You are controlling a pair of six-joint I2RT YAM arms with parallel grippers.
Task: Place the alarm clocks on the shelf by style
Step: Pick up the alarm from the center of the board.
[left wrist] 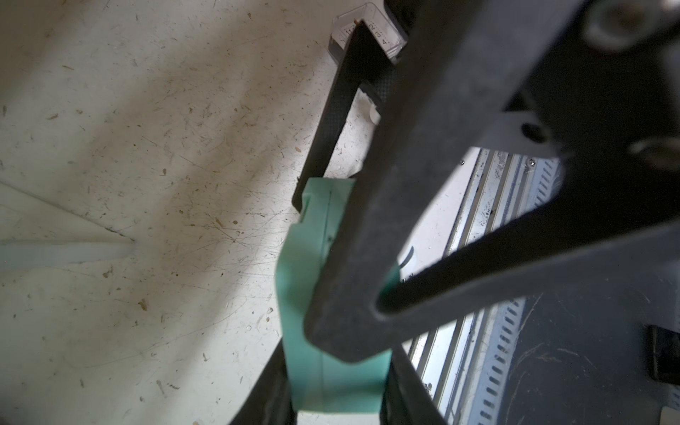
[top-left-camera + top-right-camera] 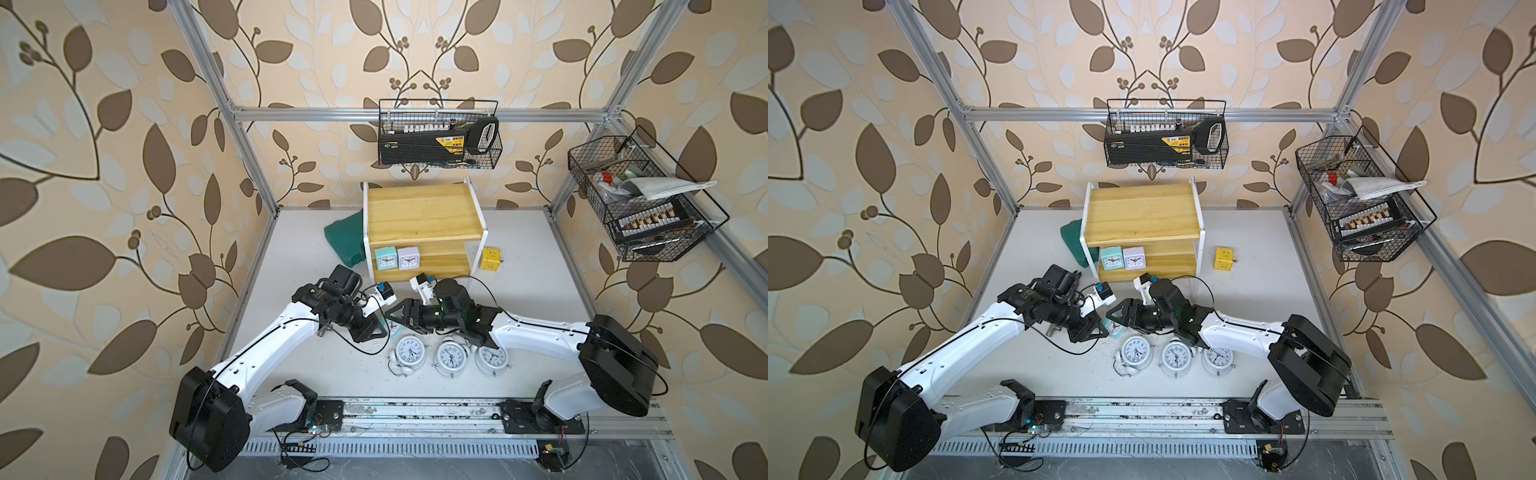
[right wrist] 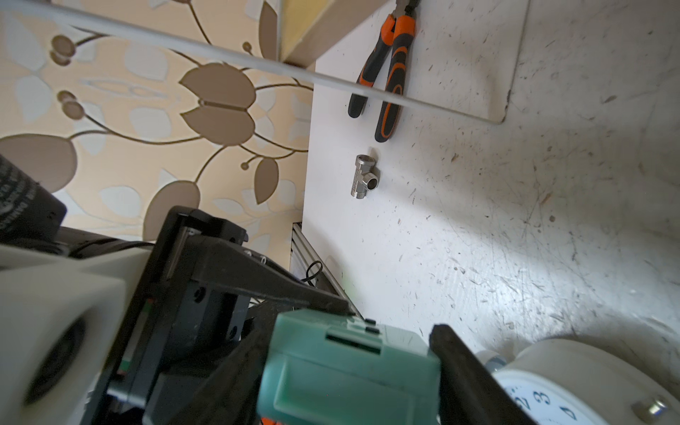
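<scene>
The white worktop (image 2: pixel 540 299) carries the shelf (image 2: pixel 424 216) at the middle of its rear edge. The left arm (image 2: pixel 270 332) and right arm (image 2: pixel 540 332) reach in from the front edge and meet mid-worktop, just in front of the shelf.

The left gripper (image 2: pixel 380 330) is clamped on the loose teal clock (image 2: pixel 395 331); in the left wrist view that clock (image 1: pixel 331 386) sits between its fingers. The right gripper (image 2: pixel 395 316) is at the same clock from the other side. In the right wrist view its fingers flank the clock (image 3: pixel 349 375) closely, but I cannot tell whether they press it. The clock hangs clear of the worktop.

A green case (image 2: pixel 345 245) lies against the shelf's left side. Three round clocks (image 2: pixel 451 356) lie dial-up in a row near the middle of the front edge, the right one partly under the right arm.

At the left end of the shelf's lower board stand the shelved teal clock (image 2: pixel 384 259) and the lilac clock (image 2: pixel 409 258), side by side with their dials toward the front edge. A yellow cube (image 2: pixel 490 258) sits on the worktop just right of the shelf.

A clear clock (image 1: pixel 382 35) shows in the left wrist view, partly hidden behind a black finger. In the right wrist view, pliers (image 3: pixel 390 73) and a tee fitting (image 3: pixel 364 176) lie on the worktop, apart from each other.
</scene>
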